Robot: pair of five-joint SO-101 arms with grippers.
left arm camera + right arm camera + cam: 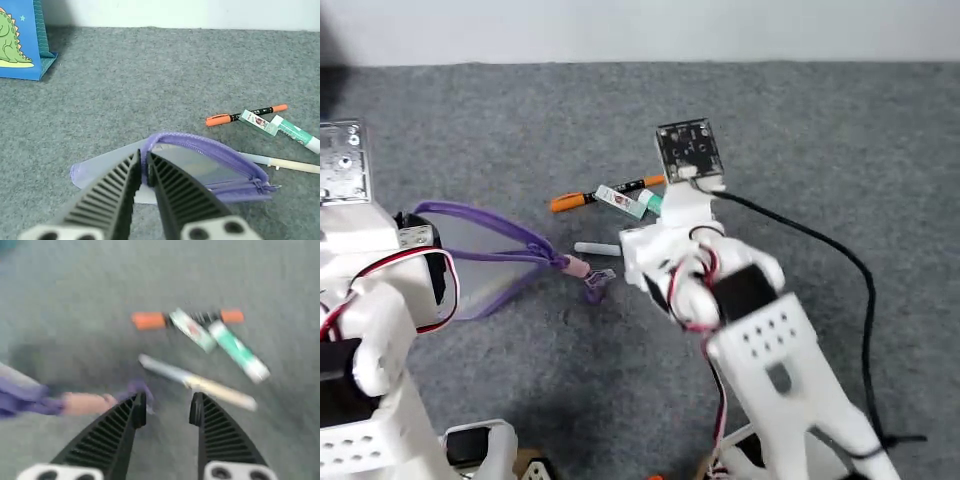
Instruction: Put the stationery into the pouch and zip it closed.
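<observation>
While every item lies outside the pouch (pixel 490 255), step: the first pick is not yet made.
Next move: the right gripper (pixel 167 407), jaws apart near the white pen (pixel 197 381), probably has to lower and close on it.
Surface: grey carpet (pixel 820 150), with a pale wall (pixel 640 30) behind.
Pouch: purple, mouth gaping, its rim pinched in the left gripper (pixel 144 161).
Other items: an orange marker (pixel 575 199) and a green-white tube (pixel 640 203), touching, just beyond the pen.

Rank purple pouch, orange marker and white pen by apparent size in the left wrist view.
1. purple pouch, clearly largest.
2. orange marker and white pen: similar length; the pen runs off the edge, so unranked.
</observation>
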